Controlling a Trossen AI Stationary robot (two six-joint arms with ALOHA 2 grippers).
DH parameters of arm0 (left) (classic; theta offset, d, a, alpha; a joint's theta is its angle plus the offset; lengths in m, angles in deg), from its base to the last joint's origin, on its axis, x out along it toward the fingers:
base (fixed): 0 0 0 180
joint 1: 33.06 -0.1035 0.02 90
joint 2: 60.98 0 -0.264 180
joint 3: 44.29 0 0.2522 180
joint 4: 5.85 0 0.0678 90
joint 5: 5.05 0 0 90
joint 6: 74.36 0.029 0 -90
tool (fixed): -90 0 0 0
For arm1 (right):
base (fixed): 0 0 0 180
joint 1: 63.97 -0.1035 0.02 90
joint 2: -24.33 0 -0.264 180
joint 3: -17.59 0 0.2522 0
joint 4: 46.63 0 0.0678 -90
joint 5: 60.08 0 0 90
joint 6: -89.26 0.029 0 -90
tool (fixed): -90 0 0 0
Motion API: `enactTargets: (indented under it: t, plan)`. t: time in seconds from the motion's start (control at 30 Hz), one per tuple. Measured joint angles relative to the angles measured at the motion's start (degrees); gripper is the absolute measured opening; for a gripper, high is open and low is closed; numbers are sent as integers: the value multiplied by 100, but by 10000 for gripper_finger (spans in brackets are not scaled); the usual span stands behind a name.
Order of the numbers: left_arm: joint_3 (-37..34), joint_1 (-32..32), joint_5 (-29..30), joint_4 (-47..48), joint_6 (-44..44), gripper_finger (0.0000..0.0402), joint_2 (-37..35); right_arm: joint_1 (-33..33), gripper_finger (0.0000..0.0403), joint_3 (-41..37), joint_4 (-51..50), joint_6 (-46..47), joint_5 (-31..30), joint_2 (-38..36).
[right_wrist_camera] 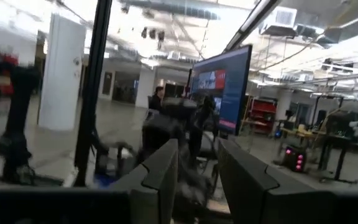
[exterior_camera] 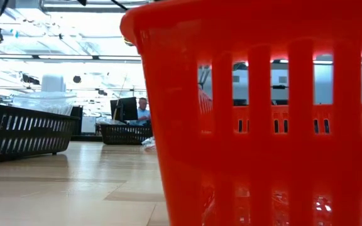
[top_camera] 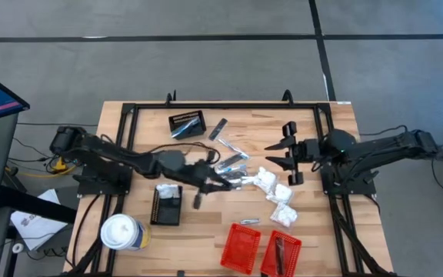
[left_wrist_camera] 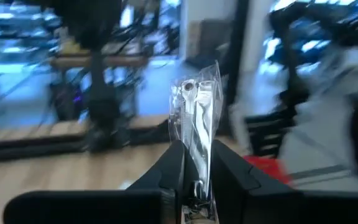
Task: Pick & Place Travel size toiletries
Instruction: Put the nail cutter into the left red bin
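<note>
Midway, left claw (left_wrist_camera: 194,177) nipping a clear-wrapped packet (left_wrist_camera: 196,118) upright.

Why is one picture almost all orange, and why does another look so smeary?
In the low view, a red basket sits right against the camera, so it fills the picture. In the left wrist view, the room behind is smeared, while the clear packet pinched between the left gripper's fingers looks sharper.
</note>
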Motion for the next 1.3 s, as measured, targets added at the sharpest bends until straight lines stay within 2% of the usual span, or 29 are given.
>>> enactTargets:
  t: [0.13, 0.3, 0.6, 0.9, 1.03, 1.3]
  plan:
    - [-287, 33, -508, -782, -111, 44, -299, -22, 108, 293, -379, -164, 7, 257]
    - [-428, 55, -518, -1033, -91, 44, -395, -160, 108, 881, -1260, -37, 302, 691]
    - [-417, 44, -706, -1519, 41, 44, -409, -382, 108, 1666, -1316, -259, 318, 1721]
    - [-415, 44, -907, -1660, 4, 44, -415, -577, 111, 2107, -1261, -339, 348, 2207]
    - [-411, 44, -907, -1702, 18, 44, -415, -763, 135, 2242, -1375, -437, 346, 2311]
    - [-410, 44, -907, -1720, 19, 45, -415, -970, 221, 2310, -1317, -450, 296, 2298]
